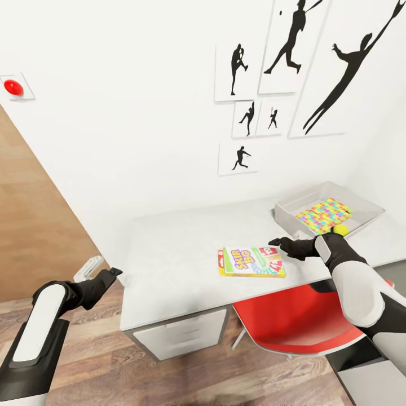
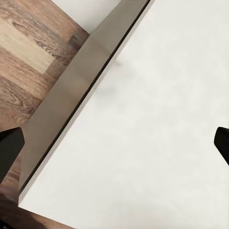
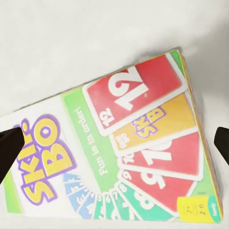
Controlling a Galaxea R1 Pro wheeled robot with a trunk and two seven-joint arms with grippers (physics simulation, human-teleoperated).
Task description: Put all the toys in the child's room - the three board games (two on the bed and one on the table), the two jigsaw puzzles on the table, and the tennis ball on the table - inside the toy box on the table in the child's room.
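From the head camera, the long light grey bench [image 1: 169, 248] stands against the white wall under black baseball-player silhouette pictures [image 1: 293, 67]. The SKIP-BO board game [image 1: 252, 261] lies flat near the bench's front edge, its red edge showing at its left side. The right gripper [image 1: 276, 242] hovers just past the box's far right corner; from here I cannot tell how wide its jaws stand. Further back on the right sits the toy box [image 1: 293, 211], a shallow grey tray holding a jigsaw puzzle [image 1: 323, 216] and, at its near wall, the tennis ball [image 1: 340, 230]. A red chair [image 1: 293, 321] is tucked under the bench, white drawers [image 1: 183, 335] beside it. The left gripper [image 1: 113, 273] hangs off the bench's left end above the wood plank floor [image 1: 113, 361]. A red round wall button [image 1: 13, 87] sits high on the left.

In the left wrist view, two dark fingertips [image 2: 9, 149] sit at opposite edges, jaws open, over the bench's corner [image 2: 143, 143] and its dark side, with floor [image 2: 33, 52] beyond.

In the right wrist view, the jaws are spread wide, one fingertip [image 3: 10, 150] at each edge, holding nothing. The SKIP-BO box [image 3: 124, 157] lies directly beneath, flat on the bench [image 3: 71, 43].
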